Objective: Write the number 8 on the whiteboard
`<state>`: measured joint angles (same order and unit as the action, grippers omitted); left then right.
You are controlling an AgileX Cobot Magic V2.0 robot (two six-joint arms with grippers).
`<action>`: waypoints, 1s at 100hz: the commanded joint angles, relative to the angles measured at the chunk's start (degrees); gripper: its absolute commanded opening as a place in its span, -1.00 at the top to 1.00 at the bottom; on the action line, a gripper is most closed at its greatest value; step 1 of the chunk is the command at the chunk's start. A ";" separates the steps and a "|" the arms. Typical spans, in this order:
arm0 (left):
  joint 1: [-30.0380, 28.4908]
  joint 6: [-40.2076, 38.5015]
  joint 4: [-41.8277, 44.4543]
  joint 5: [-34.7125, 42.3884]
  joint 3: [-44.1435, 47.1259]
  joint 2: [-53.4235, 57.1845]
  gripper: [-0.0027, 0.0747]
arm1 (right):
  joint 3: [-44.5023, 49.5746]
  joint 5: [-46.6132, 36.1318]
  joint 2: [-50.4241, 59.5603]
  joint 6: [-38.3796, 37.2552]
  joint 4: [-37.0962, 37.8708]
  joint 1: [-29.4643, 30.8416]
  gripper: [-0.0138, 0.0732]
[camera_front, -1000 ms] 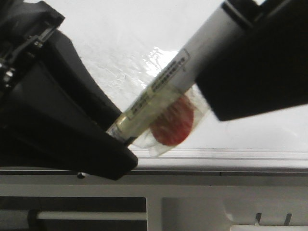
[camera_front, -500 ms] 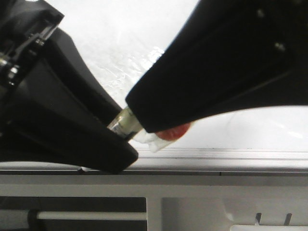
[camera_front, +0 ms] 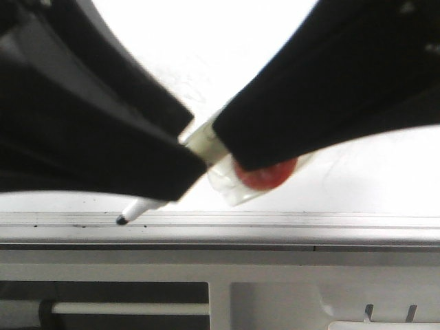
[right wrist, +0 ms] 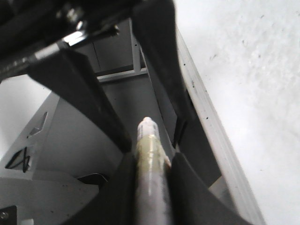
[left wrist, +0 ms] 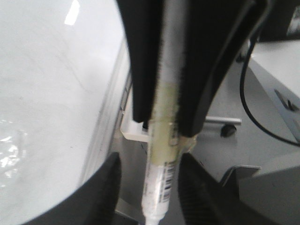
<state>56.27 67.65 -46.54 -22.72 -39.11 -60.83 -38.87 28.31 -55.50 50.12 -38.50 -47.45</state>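
The whiteboard (camera_front: 206,41) fills the back, with its silver edge rail (camera_front: 289,223) in front. No black number 8 shows on the bare part; both arms hide much of the board. My right gripper (right wrist: 150,164) is shut on a white marker (right wrist: 149,150). In the front view the marker (camera_front: 201,139) slants down-left from the right gripper (camera_front: 275,130), and its black tip (camera_front: 121,220) is over the rail. My left gripper (left wrist: 151,187) is open, its fingers (left wrist: 105,192) on either side of the marker (left wrist: 161,178) without touching it.
A red disc in clear plastic (camera_front: 265,177) is attached to the marker. A light grey panel with slots (camera_front: 385,309) lies below the rail. A black cable (left wrist: 248,108) and a caster wheel (left wrist: 228,130) are beyond the board's edge.
The right gripper has slid down the marker toward the left gripper. The left gripper has risen in view. The marker's black tip now pokes out below it over the rail.
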 commanded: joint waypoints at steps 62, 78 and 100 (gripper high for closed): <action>-14.32 -21.22 -7.78 13.86 15.37 36.36 0.12 | -19.27 8.56 5.61 -47.85 48.03 2.46 0.82; -14.32 -21.22 -8.03 15.00 15.76 35.41 0.15 | -16.40 -4.08 4.94 -47.85 47.23 2.46 0.82; -14.32 -21.12 -8.03 13.17 15.76 34.34 0.80 | -14.83 5.35 1.99 -48.17 50.35 2.46 0.82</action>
<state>42.02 46.91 -53.36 -11.38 -21.77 -25.74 -52.34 33.79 -53.43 2.50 9.02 -45.31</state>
